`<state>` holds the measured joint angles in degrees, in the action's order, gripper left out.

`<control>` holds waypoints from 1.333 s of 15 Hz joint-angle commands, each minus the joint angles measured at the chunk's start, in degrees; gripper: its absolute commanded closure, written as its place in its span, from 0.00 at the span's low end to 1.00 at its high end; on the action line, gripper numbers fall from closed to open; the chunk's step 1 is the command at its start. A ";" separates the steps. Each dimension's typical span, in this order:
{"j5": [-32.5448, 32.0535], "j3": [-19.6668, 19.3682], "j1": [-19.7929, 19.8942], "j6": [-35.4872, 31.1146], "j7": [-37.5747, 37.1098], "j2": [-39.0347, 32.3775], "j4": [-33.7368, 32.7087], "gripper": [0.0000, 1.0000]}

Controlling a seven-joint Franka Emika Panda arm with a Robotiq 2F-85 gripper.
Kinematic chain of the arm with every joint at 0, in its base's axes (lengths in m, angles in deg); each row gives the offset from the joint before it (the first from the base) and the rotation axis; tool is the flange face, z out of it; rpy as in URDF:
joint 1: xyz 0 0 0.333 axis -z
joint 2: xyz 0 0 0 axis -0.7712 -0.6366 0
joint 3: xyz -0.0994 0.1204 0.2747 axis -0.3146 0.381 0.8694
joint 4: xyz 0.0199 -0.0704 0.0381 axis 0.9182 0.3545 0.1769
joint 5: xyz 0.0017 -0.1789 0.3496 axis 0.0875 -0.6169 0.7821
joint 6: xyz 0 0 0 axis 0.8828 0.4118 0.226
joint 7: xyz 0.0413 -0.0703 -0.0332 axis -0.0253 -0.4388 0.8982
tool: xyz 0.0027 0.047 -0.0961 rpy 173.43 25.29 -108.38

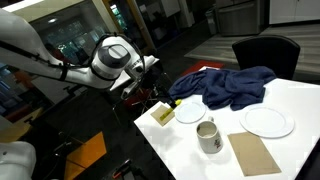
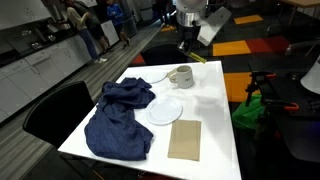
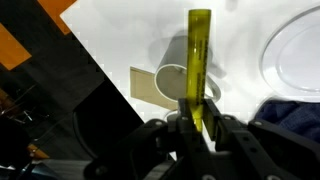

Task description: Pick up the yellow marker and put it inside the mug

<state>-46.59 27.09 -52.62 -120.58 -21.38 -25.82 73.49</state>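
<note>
1. Gripper (image 3: 200,118): pinching the marker (image 3: 199,55). In the wrist view the jaws are pressed onto the marker's near end from both sides, and the yellow shaft runs straight out from between them.
2. Marker: held clear of the table (image 1: 300,150). In the wrist view its shaft crosses in front of the mug (image 3: 176,82), over the rim. I cannot tell from that view whether the tip has entered the mug.
3. Mug: upright on the table, open end up, in both exterior views (image 1: 208,135) (image 2: 181,76). In an exterior view the gripper (image 2: 188,40) hangs above and beyond it, not touching it.
4. Plate (image 1: 190,110): on the table just behind the mug.
5. Second plate (image 1: 267,121): to the mug's side, apart from it.
6. Brown sheet (image 1: 253,153): flat on the table, near the mug.
7. Cloth (image 1: 225,85): dark blue, bunched, lying beside both plates.
8. Tan pad (image 1: 163,115): near the table edge, beside the plate nearest the mug.
</note>
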 commanded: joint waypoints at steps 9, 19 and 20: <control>-27.02 2.47 -2.96 12.13 -49.79 -3.61 -3.39 0.95; -33.51 1.73 -5.52 33.48 -75.64 -16.24 -8.70 0.95; -33.67 1.57 -5.40 33.73 -76.53 -17.83 -9.17 0.95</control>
<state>-79.37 29.34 -57.30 -90.43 -93.83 -38.62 67.28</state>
